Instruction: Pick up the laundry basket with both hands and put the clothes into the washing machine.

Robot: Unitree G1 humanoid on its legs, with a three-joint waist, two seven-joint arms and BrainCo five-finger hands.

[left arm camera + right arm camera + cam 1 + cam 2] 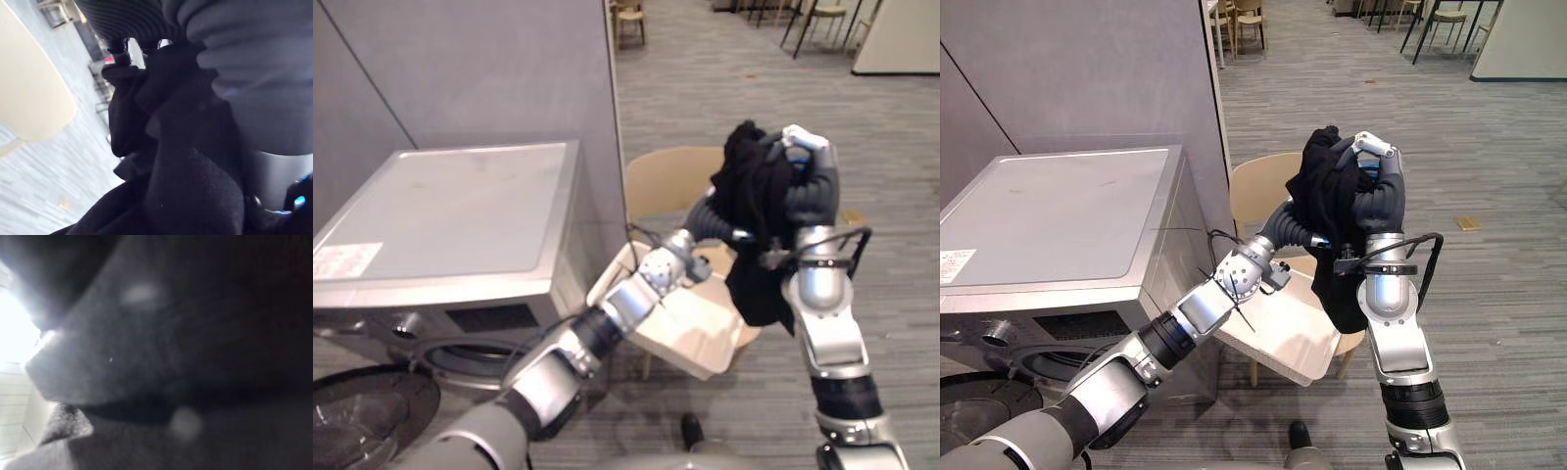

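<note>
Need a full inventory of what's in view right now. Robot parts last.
washing machine: one, silver-grey, left, door open
garment: one, black, held up above the chair
basket: one, cream, on the chair
chair: one, beige, right of the washing machine
partition: one, grey, behind the washing machine
far chairs: several, wooden, background
right hand: fingers curled over the garment's top
left hand: reaching into the garment

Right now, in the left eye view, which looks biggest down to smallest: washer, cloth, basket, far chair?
1. Washer.
2. Cloth and basket: they look alike and both are partly hidden, so unranked.
3. Far chair: smallest, though distance shrinks it.
</note>
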